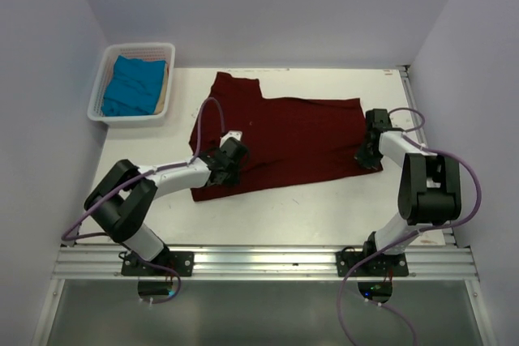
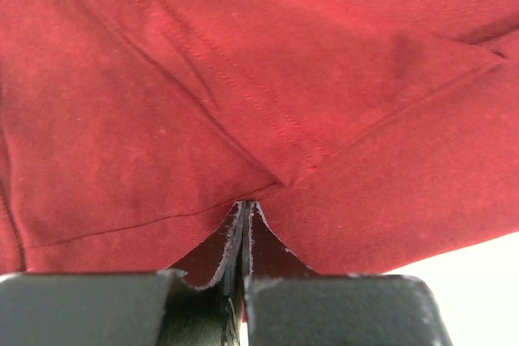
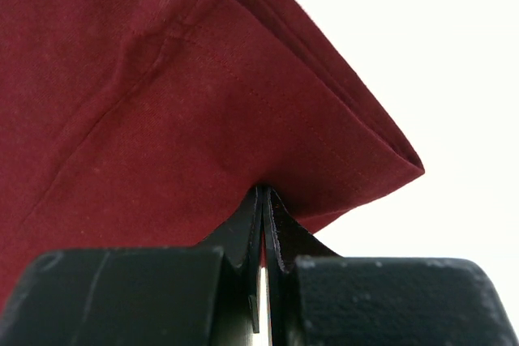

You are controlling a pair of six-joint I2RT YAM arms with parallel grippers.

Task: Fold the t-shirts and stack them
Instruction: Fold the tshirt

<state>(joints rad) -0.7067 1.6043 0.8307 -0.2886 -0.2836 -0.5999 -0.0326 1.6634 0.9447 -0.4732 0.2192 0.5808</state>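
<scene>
left claw [image 1: 230, 158] pressed together, pinching the red t-shirt [image 1: 284, 139] at its lower left. right claw [image 1: 368, 153] the same, at its right edge. red t-shirt spread on the tabletop [image 1: 284, 216], mid frame. blue t-shirt [image 1: 134, 85] in the basket [image 1: 99, 91], upper left.

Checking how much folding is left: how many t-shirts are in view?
2. The maroon t-shirt lies spread on the table; the teal t-shirt sits bunched in the white basket far left. A tan patch beside it may be another, mostly hidden.
</scene>
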